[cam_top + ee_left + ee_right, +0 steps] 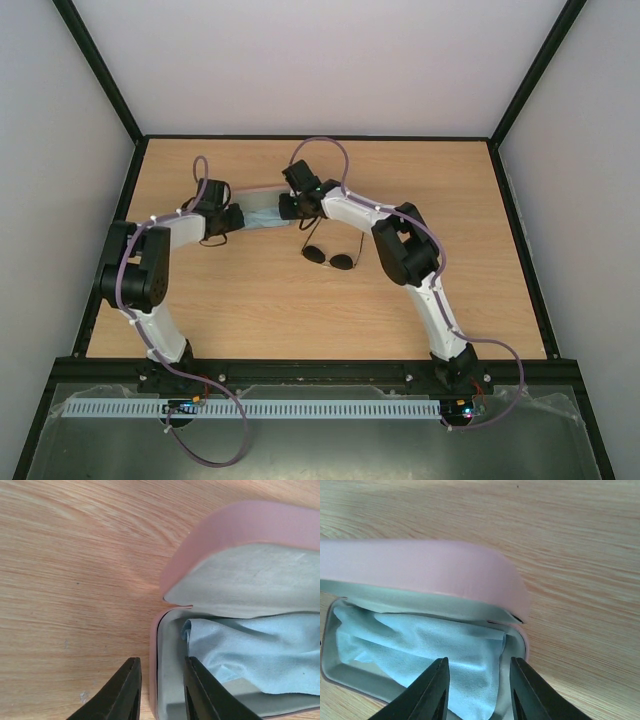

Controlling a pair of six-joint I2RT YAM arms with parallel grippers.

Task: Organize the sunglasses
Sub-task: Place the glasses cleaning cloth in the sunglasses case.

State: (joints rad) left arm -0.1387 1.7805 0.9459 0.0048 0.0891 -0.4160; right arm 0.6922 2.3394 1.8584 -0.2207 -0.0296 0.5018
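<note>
Nearest: left claw, fingertips in full view. Its gap is narrow and straddles the end wall of the pink oblong case with grey lining, with slack on both sides. The right claw is moderately wide over the light blue cloth inside the case. The small round dark-lensed wire-frame sunglasses lie on the wooden bench, outside the case and beside the right arm. In the top view both claws hide the ends of the case.

Pink case is hemmed in, left arm on one end, right arm on the other. Worktop in front of the case is open, only the sunglasses there.
</note>
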